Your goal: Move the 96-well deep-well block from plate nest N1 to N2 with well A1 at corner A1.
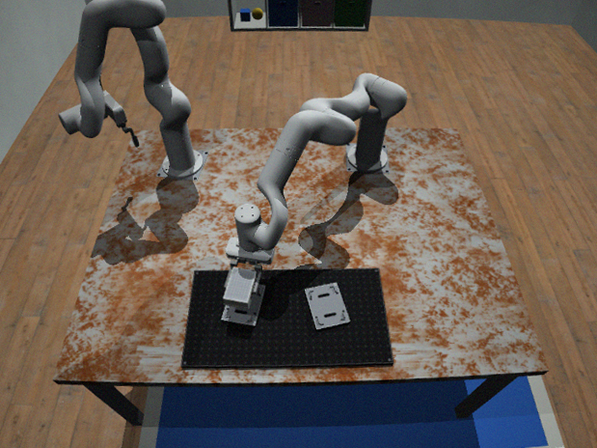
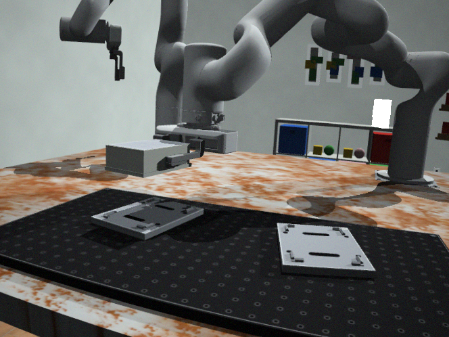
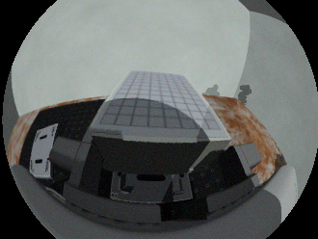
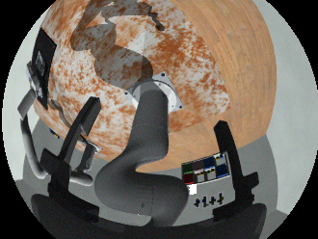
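Left gripper (image 1: 242, 285) (image 2: 155, 156) (image 3: 159, 153) closed on deep-well block (image 1: 240, 288) (image 2: 125, 158) (image 3: 151, 108) – block held above nest N2 (image 1: 236, 317) (image 2: 149, 217) (image 3: 154, 193), apart from it – while right gripper (image 1: 136, 142) (image 2: 119, 74) (image 4: 157, 115) stands wide open, holding nothing.

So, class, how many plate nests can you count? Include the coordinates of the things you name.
2: one nest (image 1: 248, 317) (image 2: 147, 214) (image 3: 159, 188) beneath the raised block (image 1: 241, 286) (image 2: 125, 159) (image 3: 149, 108), partly covered from above; the other nest (image 1: 327, 306) (image 2: 320, 244) (image 3: 41, 149) (image 4: 40, 57) beside it, bare.

1. Rocking smooth, tubular grey links on left arm (image 1: 284, 154) (image 2: 250, 57) (image 4: 31, 140) and right arm (image 1: 90, 50) (image 2: 170, 61) (image 4: 149, 130), rounded elbows too.
2. Got four dark screw dots on left wrist's round cap (image 1: 247, 213).
3. Also sporting slim black right fingers (image 1: 136, 140) (image 2: 121, 72).
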Action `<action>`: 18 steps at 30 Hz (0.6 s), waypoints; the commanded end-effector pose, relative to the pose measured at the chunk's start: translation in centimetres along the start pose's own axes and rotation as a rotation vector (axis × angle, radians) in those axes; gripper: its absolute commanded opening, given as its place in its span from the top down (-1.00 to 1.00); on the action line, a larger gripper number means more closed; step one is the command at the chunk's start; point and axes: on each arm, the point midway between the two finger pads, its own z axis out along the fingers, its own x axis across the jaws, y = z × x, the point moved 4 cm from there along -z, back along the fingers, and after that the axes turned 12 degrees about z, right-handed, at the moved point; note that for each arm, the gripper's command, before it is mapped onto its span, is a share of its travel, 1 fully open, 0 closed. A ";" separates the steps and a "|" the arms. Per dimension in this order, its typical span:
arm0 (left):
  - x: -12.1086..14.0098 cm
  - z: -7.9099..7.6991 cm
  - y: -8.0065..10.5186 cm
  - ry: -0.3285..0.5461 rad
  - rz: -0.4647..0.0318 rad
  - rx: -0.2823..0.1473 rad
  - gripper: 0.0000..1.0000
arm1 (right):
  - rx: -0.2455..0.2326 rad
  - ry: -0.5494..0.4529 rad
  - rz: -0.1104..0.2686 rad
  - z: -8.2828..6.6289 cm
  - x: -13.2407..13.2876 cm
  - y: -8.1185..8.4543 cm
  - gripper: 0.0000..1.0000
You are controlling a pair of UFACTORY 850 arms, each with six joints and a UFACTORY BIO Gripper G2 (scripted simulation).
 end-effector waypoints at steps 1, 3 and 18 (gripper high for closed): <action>0.0 0.1 0.2 0.001 -0.001 -0.003 1.00 | -0.001 0.000 0.000 0.0 0.0 0.0 -1.00; 0.0 0.1 0.2 0.001 -0.001 -0.003 1.00 | -0.001 0.000 0.000 0.0 0.0 0.0 -1.00; -0.3 0.1 -1.3 0.001 -0.001 -0.003 1.00 | -0.001 0.000 0.000 0.0 0.0 0.0 -1.00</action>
